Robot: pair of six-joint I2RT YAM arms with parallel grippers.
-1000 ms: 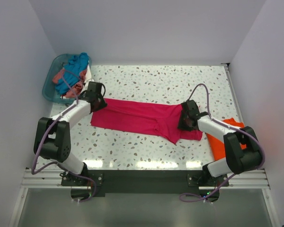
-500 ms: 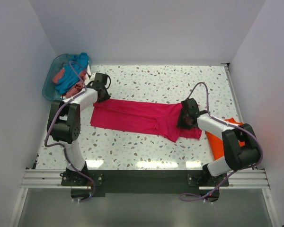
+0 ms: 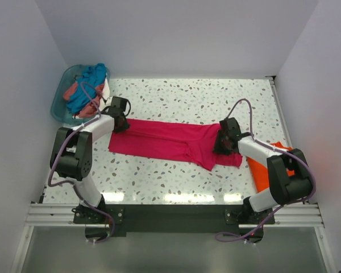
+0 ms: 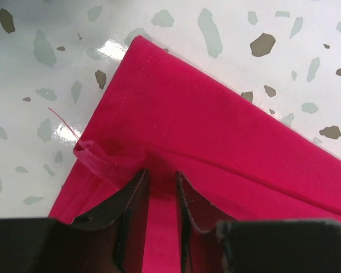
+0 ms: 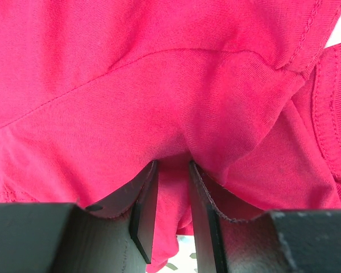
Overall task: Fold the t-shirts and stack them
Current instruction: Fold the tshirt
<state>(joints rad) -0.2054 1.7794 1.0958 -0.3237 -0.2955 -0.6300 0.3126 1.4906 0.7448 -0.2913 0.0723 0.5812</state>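
So the magenta-pink t-shirt (image 3: 173, 143) is lying stretched across the middle of the speckled worktop (image 3: 204, 102), folded into a long strip. The left gripper (image 4: 161, 185) is sitting at its left end with the jaws narrowed, empty beside a bunched bit of hem. The right gripper (image 5: 171, 170) is doing the same at the right end, fingers apart over a fold. The orange t-shirt (image 3: 261, 170) is lying at the right edge, and the teal basin (image 3: 62, 94) of tees is sitting in the upper left.
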